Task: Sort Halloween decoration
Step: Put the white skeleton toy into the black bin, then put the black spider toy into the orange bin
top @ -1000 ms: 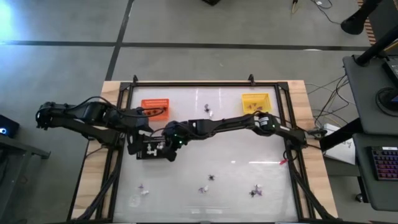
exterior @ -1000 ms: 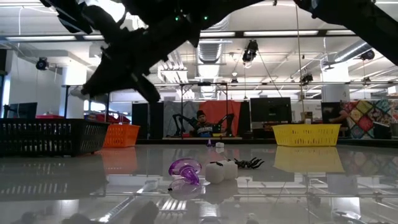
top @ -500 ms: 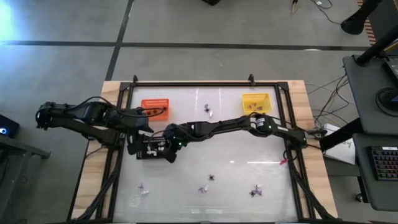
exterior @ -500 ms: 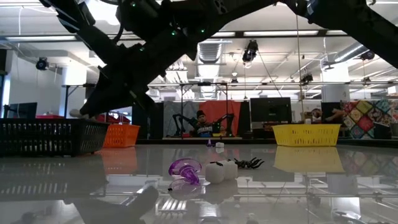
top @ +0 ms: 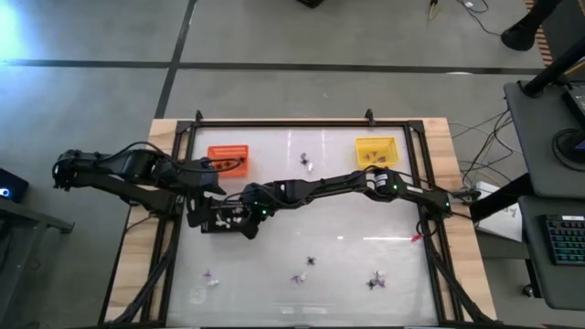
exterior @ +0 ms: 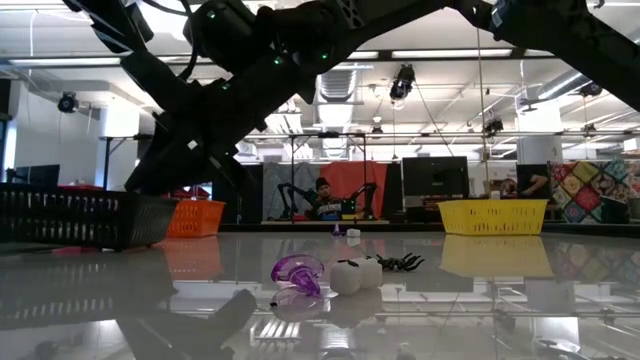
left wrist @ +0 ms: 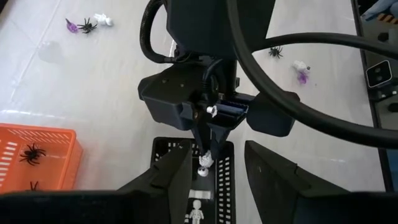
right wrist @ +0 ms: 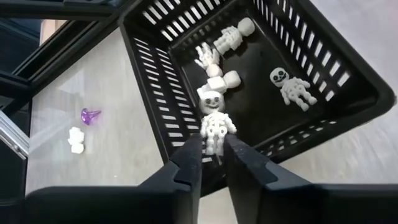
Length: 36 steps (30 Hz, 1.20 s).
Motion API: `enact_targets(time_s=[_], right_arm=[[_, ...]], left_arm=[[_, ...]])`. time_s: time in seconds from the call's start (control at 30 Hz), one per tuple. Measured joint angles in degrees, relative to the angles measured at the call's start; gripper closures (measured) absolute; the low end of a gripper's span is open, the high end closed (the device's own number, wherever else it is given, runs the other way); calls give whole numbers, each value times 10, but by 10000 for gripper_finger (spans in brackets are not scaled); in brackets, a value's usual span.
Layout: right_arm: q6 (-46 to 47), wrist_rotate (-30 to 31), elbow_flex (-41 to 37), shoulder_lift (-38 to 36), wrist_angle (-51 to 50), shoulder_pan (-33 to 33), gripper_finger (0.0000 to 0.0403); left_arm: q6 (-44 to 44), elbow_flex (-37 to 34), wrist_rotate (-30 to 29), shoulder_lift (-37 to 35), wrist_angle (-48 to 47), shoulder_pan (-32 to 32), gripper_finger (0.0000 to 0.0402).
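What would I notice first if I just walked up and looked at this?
Probably the tiny white plastic skeleton sitting between the fingers of the right gripper, right over the black slotted plastic tray on the table's left side. More little white skeletons lie inside that tray, and the left gripper waits beside it.

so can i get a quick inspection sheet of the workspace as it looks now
surface: glossy white tabletop in a black frame
job's things: small white plastic skeleton between the right end effector fingers, over the black slotted tray; more skeletons inside
clutter: loose trinkets along the near edge; orange tray, yellow tray
grippers: left end effector open beside the black tray
cables: black hoses on the right arm
surroundings: a desk with a keyboard
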Motion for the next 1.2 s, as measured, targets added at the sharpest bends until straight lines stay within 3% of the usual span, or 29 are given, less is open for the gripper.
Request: enact_targets(time_s=[0.2, 0.4, 0.57, 0.87, 1.2], right_arm=[[2, 0, 14, 0, -3, 0, 305], [-1, 1, 72, 0, -31, -1, 296], [-60, 1, 164, -3, -212, -1, 296], [-91, 53, 141, -70, -489, 5, 296], [-66, 52, 132, -78, -578, 81, 296]], left_arm=[[0, 0, 1, 0, -5, 0, 271], [0, 0, 1, 0, -32, 0, 271], [-19, 0, 15, 0, -69, 0, 271], [-53, -12, 53, -11, -98, -2, 271], [-85, -30, 80, -22, -85, -19, 271]])
